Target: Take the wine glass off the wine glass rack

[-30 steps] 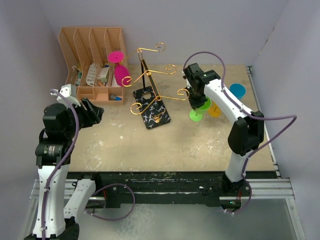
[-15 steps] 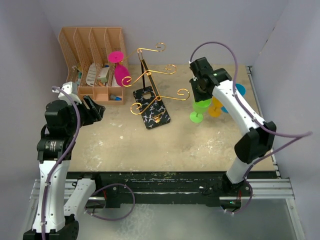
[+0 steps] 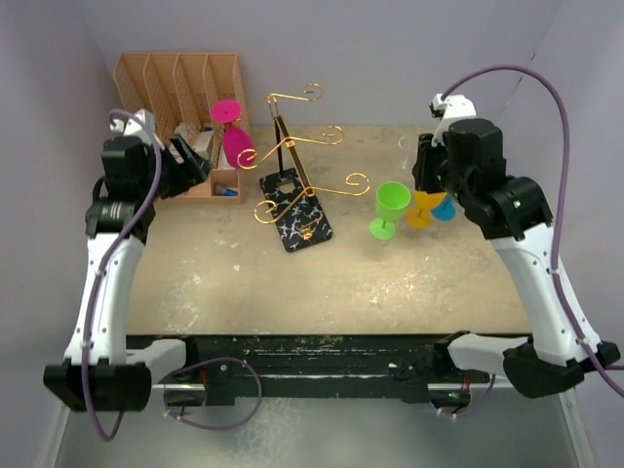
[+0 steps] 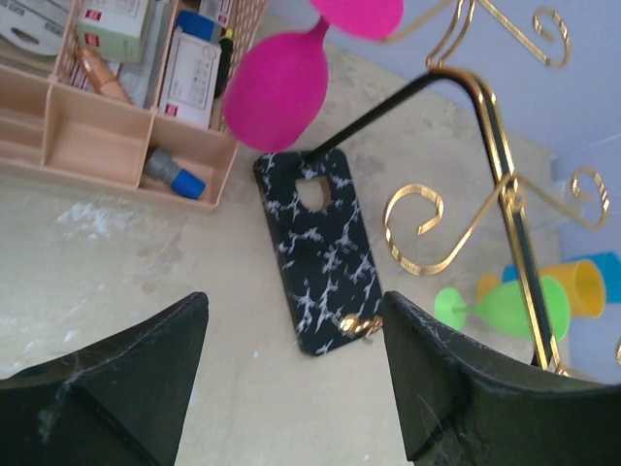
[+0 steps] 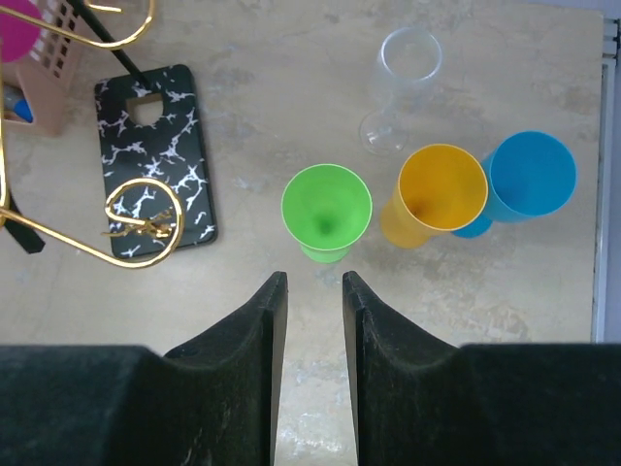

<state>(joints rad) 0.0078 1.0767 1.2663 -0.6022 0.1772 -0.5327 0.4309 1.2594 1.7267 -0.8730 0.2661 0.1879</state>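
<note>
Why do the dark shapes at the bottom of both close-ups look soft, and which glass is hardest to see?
Left wrist view: the tool's fingers sit too near the lens to focus; right wrist view: same, and the clear glass nearly fades into the pale table.

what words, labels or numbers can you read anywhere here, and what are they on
No text can be read in any view.
On the pale boxes in the orange desk organiser: red label patches and small print, too blurred to read.
On the wine glass rack, pink wine glass, green glass, yellow glass, blue glass and clear glass: no markings visible.
</note>
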